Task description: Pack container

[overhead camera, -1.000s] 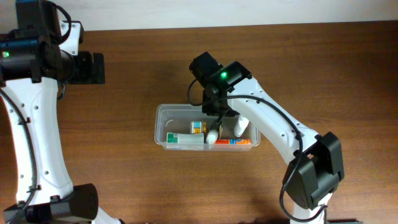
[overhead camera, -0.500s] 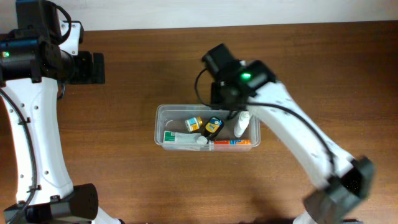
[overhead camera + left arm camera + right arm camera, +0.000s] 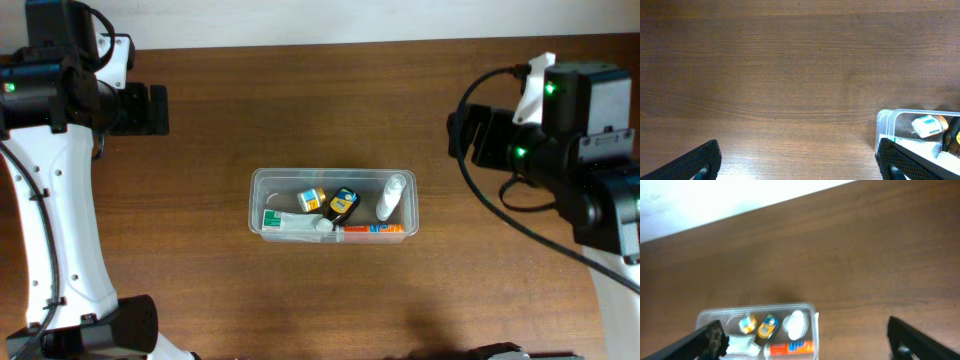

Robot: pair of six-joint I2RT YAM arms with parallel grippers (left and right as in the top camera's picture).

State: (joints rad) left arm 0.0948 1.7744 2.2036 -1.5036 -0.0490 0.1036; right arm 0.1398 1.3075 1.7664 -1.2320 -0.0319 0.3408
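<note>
Found right gripper point(image 3: 812, 342) raised over the right side of the wooden table point(image 3: 300, 90), fingers spread wide, nothing between them. Found left gripper point(image 3: 800, 167) likewise splayed and empty, over bare wood off to the left, well apart from the container point(image 3: 330, 172). Located container mid-table, upright, open-topped, no lid in view. Counted five items inside: white bottle point(image 3: 392, 197) slanted at the right end, blue-and-yellow item point(image 3: 343, 204) in the middle, small blue-and-yellow bottle point(image 3: 312, 199) just beside it, white-and-green tube point(image 3: 288, 221) and orange-labelled pack point(image 3: 376, 229) along the wall nearer the arm bases. Saw nothing loose on the table outside the tub. Judged packing done or nearly so; cannot tell about any closing step. Risks, as judgement only: contents loose and overlapping, so a nudge from a descending finger likely to slide the light tub or roll the bottle against its neighbours. Translucent rim hard to gauge from above, hence possible snagging on re-entry. Should both arms reach for centre together, likely contact over the tub.
</note>
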